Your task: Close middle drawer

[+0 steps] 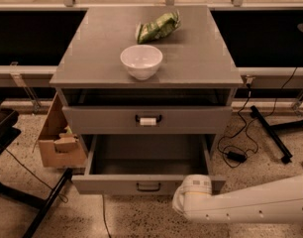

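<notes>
While the middle drawer (122, 184) stands half open, the gripper (192, 196), its spread impossible to tell, sits at the front's right end: push straight in!

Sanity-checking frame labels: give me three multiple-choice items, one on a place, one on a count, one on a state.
1. Where is the gripper?
A) over the bowl
B) by the cardboard box
C) low right, at the right end of the middle drawer's front

2. How many drawer handles carry a white tag?
A) none
B) one
C) two

3. The middle drawer is:
A) pulled out
B) shut
C) removed

Answers: 1 C, the arm ends there. 2 B, only the upper drawer's handle is tagged. 3 A, its grey interior is exposed.
</notes>
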Controlling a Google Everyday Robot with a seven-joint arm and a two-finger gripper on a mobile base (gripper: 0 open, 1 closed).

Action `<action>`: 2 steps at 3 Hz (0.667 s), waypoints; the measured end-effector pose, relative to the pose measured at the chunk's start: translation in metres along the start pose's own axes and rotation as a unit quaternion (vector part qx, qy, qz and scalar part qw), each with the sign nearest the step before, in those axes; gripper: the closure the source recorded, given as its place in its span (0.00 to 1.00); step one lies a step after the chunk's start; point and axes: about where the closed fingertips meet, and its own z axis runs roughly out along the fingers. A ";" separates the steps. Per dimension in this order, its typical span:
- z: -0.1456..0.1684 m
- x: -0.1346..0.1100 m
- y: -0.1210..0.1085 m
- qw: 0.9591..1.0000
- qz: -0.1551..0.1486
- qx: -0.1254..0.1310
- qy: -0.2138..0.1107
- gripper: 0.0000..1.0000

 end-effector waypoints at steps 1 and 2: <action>-0.003 -0.006 -0.033 1.000 -0.013 0.019 -0.005 1.00; -0.011 -0.021 -0.108 0.997 -0.041 0.060 -0.015 1.00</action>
